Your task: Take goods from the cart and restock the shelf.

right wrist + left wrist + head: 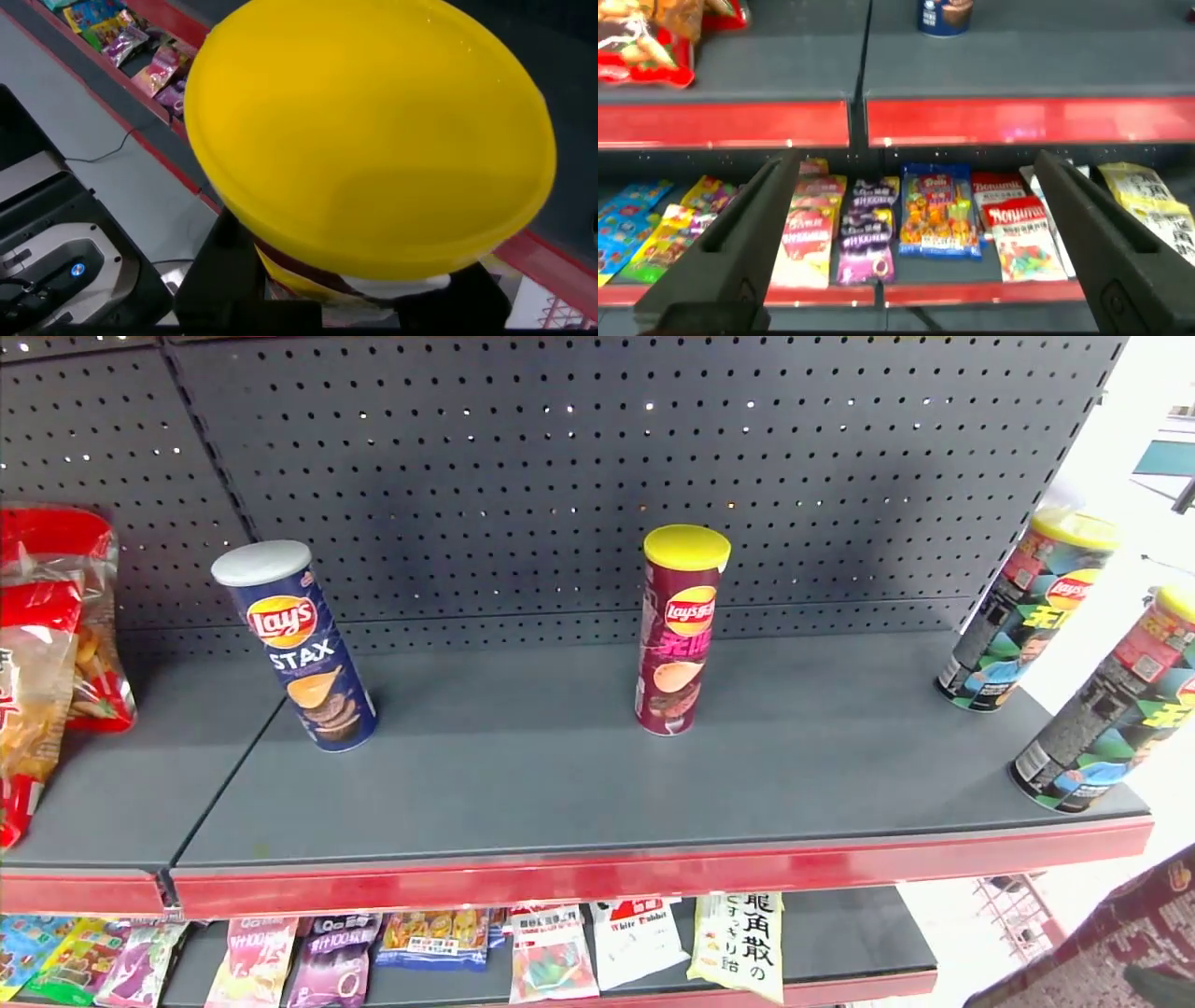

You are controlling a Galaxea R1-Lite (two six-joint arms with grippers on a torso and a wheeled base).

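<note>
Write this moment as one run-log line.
left claw: open, empty | right claw: holding yellow-lidded can | shelf: four cans standing

Shop, pegboard-backed shelf (523,784) with red edge strip, chip cans (681,625), candy bags (551,952) below

The grey shelf (560,803) had a red front lip. Four cans stood on it, well apart. A blue can (297,649) with a white lid stood toward the left and a maroon can (680,633) with a yellow lid mid-shelf. At the right end were a rear green can (1027,611) and a front green can (1102,709). A held can (374,140), yellow-lidded, sat clamped in the right gripper (346,289).
</note>
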